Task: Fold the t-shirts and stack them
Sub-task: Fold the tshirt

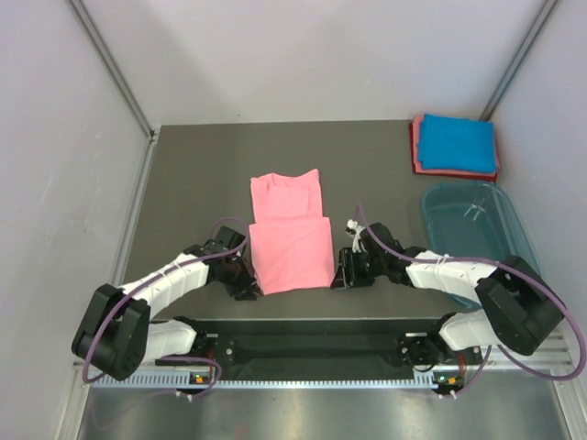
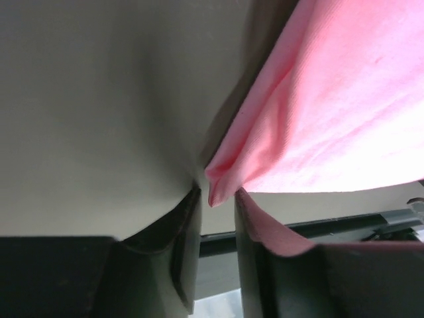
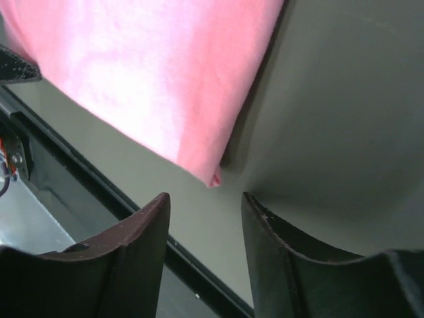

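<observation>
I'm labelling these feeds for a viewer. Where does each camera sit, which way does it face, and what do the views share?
Top external: above and behind the arms, looking down at the table, pink shirt, stack and tub; left arm and right arm show.
Left wrist: on the left wrist, facing the shirt's near-left corner, at the left claw's tips.
Right wrist: on the right wrist, facing the near-right corner, just ahead of the open right claw.
Shared: all three show the pink shirt.

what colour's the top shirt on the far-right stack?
Bright blue shirt, lying on a reddish-pink shirt; top external view shows it best.
</observation>
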